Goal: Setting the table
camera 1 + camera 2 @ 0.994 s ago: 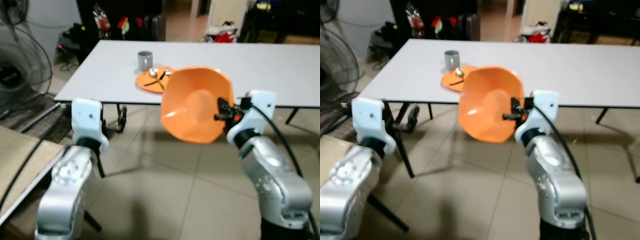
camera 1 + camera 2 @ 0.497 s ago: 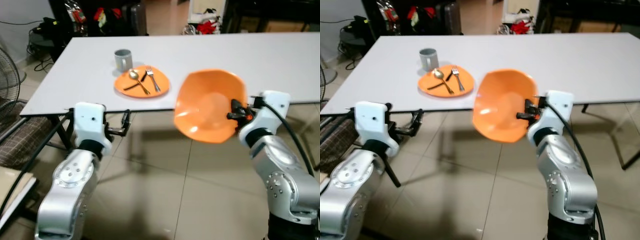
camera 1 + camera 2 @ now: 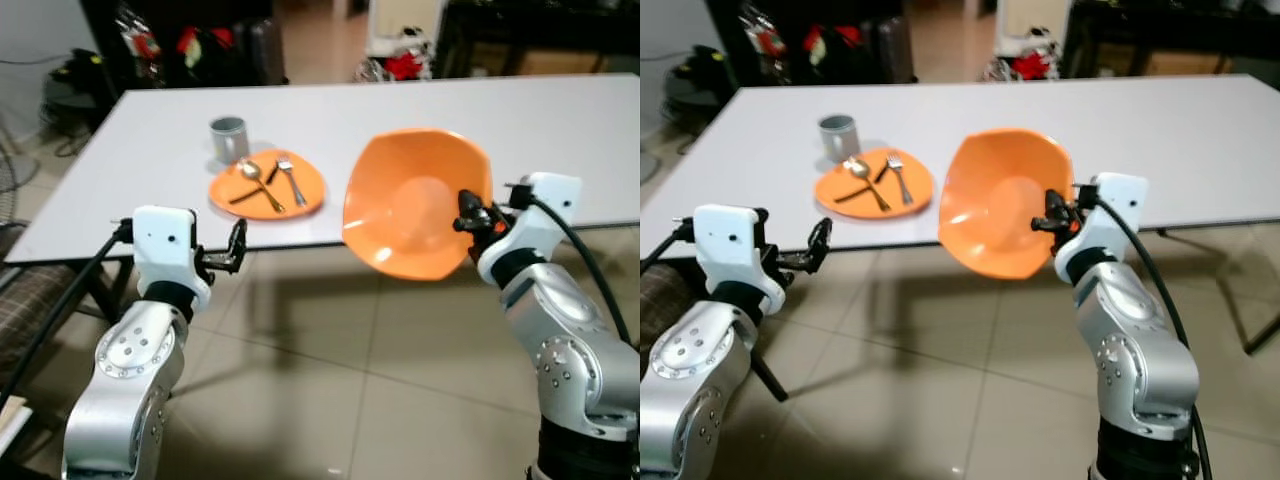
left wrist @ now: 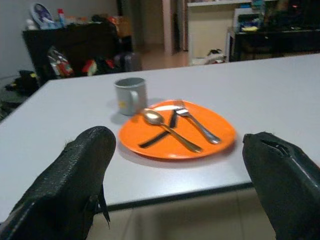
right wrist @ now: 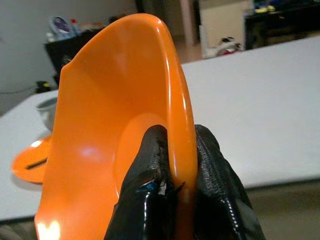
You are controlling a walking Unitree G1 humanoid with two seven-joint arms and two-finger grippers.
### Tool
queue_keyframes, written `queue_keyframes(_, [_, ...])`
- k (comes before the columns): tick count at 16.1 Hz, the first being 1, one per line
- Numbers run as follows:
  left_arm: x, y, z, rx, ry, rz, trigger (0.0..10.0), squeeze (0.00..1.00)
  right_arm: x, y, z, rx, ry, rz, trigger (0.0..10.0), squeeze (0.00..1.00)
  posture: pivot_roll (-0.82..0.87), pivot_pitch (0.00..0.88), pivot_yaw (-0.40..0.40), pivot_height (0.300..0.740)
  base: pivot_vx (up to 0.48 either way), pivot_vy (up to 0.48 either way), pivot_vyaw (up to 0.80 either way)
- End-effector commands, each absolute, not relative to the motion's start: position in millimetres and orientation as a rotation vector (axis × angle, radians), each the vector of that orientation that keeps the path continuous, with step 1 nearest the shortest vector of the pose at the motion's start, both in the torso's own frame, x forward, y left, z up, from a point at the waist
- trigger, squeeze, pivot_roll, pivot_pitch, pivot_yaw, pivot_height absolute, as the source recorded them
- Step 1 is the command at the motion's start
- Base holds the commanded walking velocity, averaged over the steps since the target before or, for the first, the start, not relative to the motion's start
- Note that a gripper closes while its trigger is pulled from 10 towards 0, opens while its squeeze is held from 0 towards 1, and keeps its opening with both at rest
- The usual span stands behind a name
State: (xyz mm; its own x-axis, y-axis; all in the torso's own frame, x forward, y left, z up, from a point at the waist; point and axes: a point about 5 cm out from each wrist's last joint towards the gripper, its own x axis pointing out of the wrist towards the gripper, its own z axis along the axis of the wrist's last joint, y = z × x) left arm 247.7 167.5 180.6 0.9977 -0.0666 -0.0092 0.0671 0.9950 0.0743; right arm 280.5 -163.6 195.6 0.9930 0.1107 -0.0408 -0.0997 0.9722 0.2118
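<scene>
The orange bowl [image 5: 125, 125] looks like smooth, glossy plastic, with small highlights near its lower rim. The black fingers [image 5: 215, 170] pinching its rim have a pebbled, rubbery, slightly shiny skin. The desk [image 4: 280, 95] has a smooth, matt, pale grey top. On it, the orange plate [image 4: 220, 137] has a soft sheen like plastic; the spoon [image 4: 165, 125] and fork [image 4: 197, 125] are polished metal. The grey mug [image 4: 131, 95] is matt. The floor [image 3: 330, 400] is glossy tile. Both arms have brushed silver metal shells.
</scene>
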Motion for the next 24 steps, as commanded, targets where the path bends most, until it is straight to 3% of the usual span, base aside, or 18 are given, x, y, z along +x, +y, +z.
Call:
queue_keyframes(1, [246.8, 173.9, 183.1, 0.086, 0.007, -0.045, 10.0, 0.0, 279.4, -150.5, 205.4, 0.229, 0.006, 0.176, 10.0, 0.0, -0.07, 0.0, 0.008, 0.74, 0.349, 0.0, 0.0])
queue_keyframes(24, [245.3, 176.2, 182.7, 0.089, 0.017, -0.056, 10.0, 0.0, 277.8, -145.7, 197.6, 0.26, 0.036, 0.203, 10.0, 0.0, -0.06, 0.0, 0.007, 0.74, 0.389, 0.0, 0.0])
